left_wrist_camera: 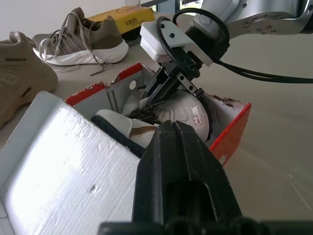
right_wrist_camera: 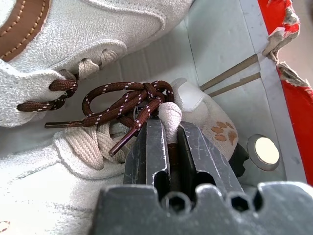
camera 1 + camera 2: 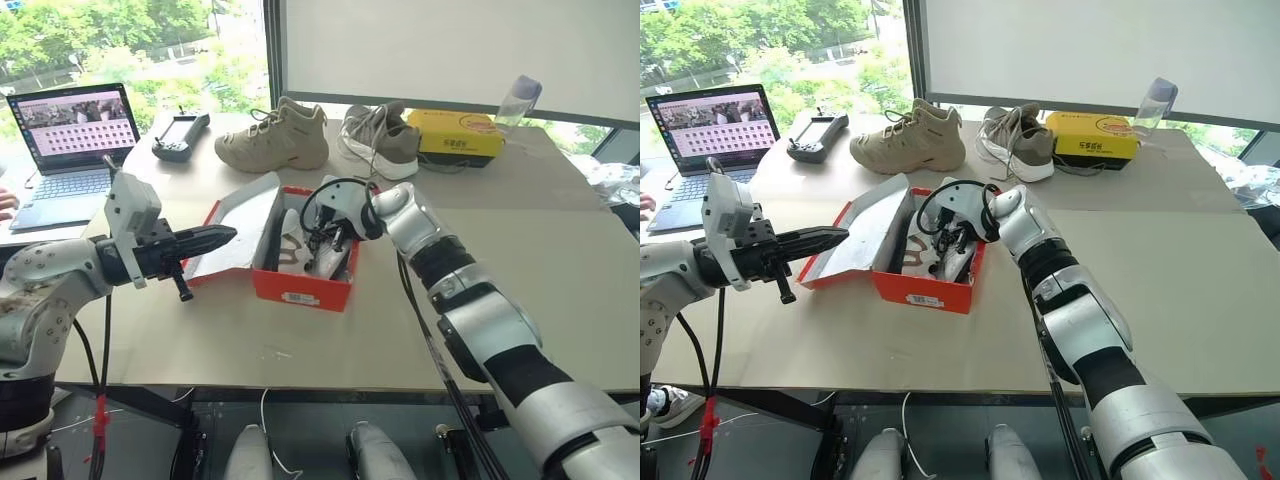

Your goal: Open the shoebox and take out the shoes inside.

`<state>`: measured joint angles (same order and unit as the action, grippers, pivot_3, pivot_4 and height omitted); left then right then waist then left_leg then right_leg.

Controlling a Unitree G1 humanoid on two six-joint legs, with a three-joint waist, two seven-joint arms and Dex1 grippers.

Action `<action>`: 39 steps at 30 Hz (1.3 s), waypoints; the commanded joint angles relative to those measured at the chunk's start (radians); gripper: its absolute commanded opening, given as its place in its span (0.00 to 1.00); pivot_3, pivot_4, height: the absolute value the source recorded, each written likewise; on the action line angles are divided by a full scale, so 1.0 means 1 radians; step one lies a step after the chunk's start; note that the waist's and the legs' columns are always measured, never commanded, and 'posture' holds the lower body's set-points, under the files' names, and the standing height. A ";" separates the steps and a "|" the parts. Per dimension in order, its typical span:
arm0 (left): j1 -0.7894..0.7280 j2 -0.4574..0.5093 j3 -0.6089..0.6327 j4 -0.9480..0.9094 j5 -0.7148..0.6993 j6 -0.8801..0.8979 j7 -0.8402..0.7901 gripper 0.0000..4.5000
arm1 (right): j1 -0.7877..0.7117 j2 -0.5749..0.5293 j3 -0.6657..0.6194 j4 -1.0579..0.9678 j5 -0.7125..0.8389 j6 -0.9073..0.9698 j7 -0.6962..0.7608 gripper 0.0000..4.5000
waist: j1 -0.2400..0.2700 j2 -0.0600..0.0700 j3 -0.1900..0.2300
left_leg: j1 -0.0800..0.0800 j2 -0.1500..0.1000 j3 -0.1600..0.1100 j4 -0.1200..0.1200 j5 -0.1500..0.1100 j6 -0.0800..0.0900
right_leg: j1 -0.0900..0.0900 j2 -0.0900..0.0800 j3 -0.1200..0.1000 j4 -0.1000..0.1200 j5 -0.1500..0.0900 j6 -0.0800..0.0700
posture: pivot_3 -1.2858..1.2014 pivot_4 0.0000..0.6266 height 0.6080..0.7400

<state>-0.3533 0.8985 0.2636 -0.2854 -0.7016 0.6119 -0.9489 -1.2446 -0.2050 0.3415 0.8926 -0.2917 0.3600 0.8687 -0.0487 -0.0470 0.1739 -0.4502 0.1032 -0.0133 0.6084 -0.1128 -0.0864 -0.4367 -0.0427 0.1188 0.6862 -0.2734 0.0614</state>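
Note:
The red shoebox (image 3: 300,290) stands open in the middle of the table, its white-lined lid (image 3: 235,225) folded out to the left. Inside lie the white shoes (image 1: 193,110) with brown laces (image 2: 122,100). My right gripper (image 3: 322,240) reaches down into the box and is shut on a white padded tab (image 2: 168,115) of one shoe, next to the lace knot. My left gripper (image 3: 228,235) is shut on nothing and hovers roughly level, with its tip over the left edge of the open lid.
Along the far side of the table stand a big tan boot (image 3: 275,135), a grey-and-white sneaker (image 3: 380,135), a flat yellow box (image 3: 455,135) and a bottle (image 3: 520,100). A handheld controller (image 3: 180,135) and an open laptop (image 3: 75,140) are at the far left.

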 commanded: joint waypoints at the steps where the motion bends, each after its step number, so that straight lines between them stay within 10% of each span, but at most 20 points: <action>1: -0.018 0.002 0.011 -0.008 0.010 -0.024 -0.004 0.00 | -0.032 -0.033 -0.032 -0.081 0.024 0.042 0.016 0.01 | 0.000 0.001 0.001 | -0.002 0.000 0.000 0.000 0.000 0.000 | -0.001 0.000 0.000 0.000 0.001 0.001 | 0.52 0.24 0.58; 18: -0.013 0.003 0.013 -0.016 0.019 -0.017 -0.003 0.00 | 0.009 -0.141 -0.162 -0.443 0.229 0.345 0.090 0.01 | 0.005 0.002 0.003 | -0.021 0.000 0.000 0.000 0.000 0.000 | -0.021 0.000 0.000 0.001 0.004 0.004 | 0.52 0.24 0.58; 39: -0.031 0.007 -0.001 -0.007 0.041 -0.015 -0.007 0.00 | -0.028 -0.102 -0.576 -0.085 0.608 0.535 -0.097 0.01 | 0.002 0.002 0.003 | -0.021 0.000 0.000 0.001 0.000 0.001 | -0.020 0.000 0.000 0.001 0.009 -0.001 | 0.52 0.24 0.58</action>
<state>-0.3756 0.8958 0.2491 -0.2739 -0.6644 0.6112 -0.9534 -1.2087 -0.2772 -0.1898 0.8473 0.2627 0.8843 0.7744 -0.0464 -0.0447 0.1768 -0.4713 0.1031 -0.0136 0.6098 -0.1124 -0.0859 -0.4568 -0.0426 0.1185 0.6874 -0.2645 0.0600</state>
